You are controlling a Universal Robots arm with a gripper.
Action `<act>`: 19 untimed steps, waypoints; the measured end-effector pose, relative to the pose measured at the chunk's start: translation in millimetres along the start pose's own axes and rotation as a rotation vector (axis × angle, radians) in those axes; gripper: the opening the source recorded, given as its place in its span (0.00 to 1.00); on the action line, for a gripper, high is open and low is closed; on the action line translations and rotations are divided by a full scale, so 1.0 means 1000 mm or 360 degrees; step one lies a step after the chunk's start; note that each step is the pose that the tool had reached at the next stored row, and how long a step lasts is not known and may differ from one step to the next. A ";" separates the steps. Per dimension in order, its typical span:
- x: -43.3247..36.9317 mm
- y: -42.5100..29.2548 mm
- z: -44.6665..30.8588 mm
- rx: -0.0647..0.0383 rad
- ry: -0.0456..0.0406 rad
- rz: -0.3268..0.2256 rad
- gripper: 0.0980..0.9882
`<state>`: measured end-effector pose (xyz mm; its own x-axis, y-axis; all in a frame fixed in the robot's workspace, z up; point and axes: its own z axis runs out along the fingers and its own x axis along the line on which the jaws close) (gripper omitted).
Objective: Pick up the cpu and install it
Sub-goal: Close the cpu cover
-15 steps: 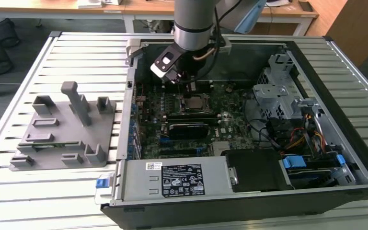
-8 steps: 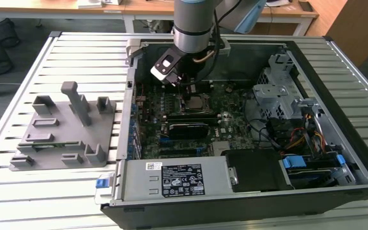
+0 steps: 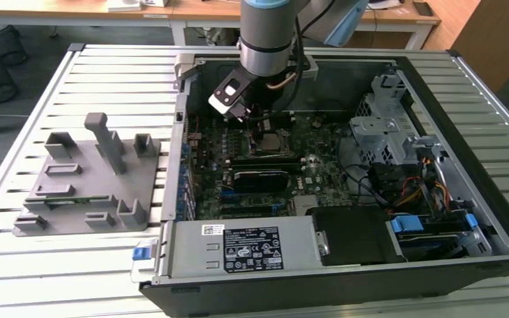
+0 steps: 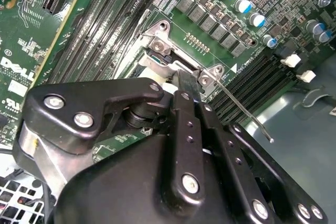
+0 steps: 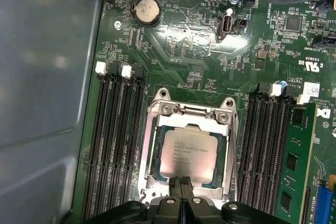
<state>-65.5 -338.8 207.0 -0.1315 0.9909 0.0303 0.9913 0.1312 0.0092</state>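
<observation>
Closed tight on nothing, the claw (image 5: 181, 183) hangs at one edge of the cpu (image 5: 192, 150). That chip lies flat in the metal-framed socket (image 5: 190, 111), flanked by dark memory slots (image 5: 116, 145) on the green motherboard (image 5: 173, 51).

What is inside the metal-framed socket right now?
The cpu lies flat inside the socket, silver top up. The gripper, jaws shut, covers part of one edge; anything beneath the cpu is hidden.
</observation>
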 end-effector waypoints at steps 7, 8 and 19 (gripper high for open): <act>-0.0001 0.0000 0.0048 0.0000 -0.0001 0.0000 0.01; -0.0003 -0.0001 0.0078 0.0001 -0.0004 0.0000 0.01; -0.0003 0.0003 0.0091 0.0000 -0.0005 0.0000 0.01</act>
<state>-65.2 -338.8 197.8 -0.1314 0.9909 0.0274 0.9913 0.1312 0.0090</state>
